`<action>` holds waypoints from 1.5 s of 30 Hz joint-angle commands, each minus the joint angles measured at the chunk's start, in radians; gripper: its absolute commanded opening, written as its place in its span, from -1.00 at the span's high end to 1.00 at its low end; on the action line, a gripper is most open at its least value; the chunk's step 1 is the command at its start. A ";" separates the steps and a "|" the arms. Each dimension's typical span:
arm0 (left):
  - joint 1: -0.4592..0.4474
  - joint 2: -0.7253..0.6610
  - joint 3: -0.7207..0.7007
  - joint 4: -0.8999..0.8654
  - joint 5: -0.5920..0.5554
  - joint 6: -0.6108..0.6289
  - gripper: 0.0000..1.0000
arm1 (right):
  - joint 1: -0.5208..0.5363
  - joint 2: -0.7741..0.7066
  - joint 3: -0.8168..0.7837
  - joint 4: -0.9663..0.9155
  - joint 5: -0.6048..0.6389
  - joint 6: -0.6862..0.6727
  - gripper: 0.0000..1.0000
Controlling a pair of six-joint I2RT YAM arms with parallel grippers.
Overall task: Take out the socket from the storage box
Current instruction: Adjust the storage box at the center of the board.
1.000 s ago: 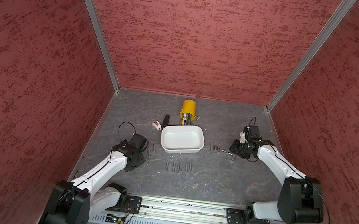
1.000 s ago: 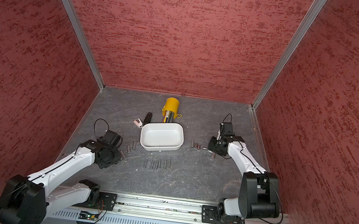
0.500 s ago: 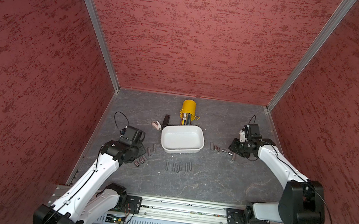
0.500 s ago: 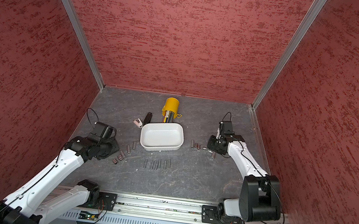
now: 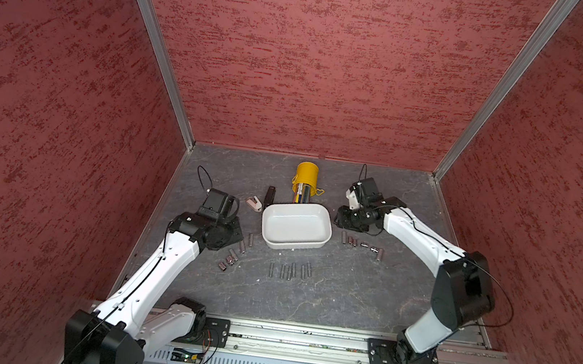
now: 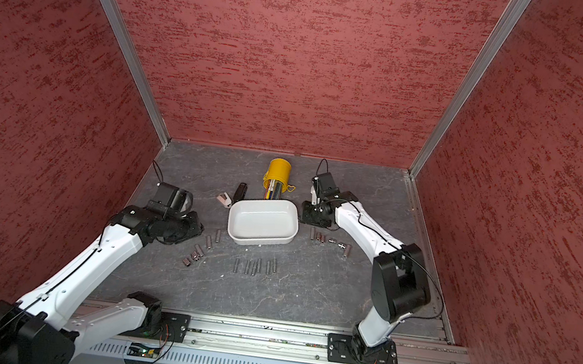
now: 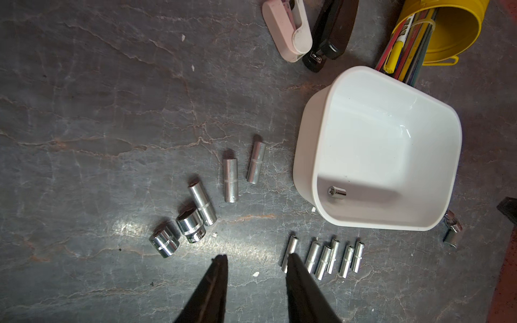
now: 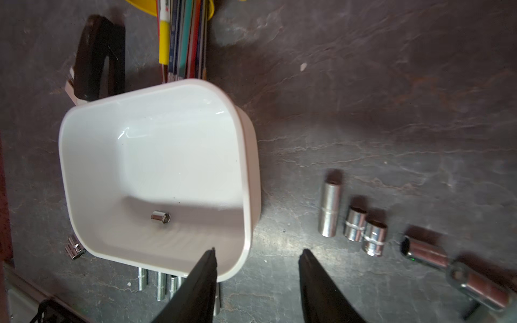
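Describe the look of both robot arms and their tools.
The left arm and right arm match: smooth white shell links joined by bulky black joint housings, with a thin black cable running along each and looping at the wrist. The left tool and right tool each have two slim, tapering black fingers. No markings are legible.

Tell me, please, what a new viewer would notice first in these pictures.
A white storage box sits in the middle, holding one small socket. Many more sockets lie in loose rows on the dark table around it. A yellow pen cup is just behind the box.
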 commanded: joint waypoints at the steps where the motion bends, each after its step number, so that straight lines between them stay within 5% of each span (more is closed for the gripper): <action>1: 0.015 0.022 0.031 0.007 0.029 0.066 0.24 | 0.047 0.069 0.117 -0.072 0.026 -0.024 0.02; 15: 0.066 0.129 0.046 0.024 0.090 0.161 0.24 | 0.083 0.324 0.443 -0.319 0.279 -0.065 0.01; 23: 0.083 0.137 0.045 0.029 0.116 0.177 0.25 | 0.083 0.412 0.454 -0.309 0.219 -0.018 0.18; 37: 0.095 0.104 0.038 0.029 0.100 0.170 0.24 | 0.064 0.466 0.463 -0.333 0.148 0.089 0.95; 45: 0.095 0.086 0.033 0.027 0.102 0.170 0.24 | 0.021 0.434 0.487 -0.477 0.031 0.071 1.00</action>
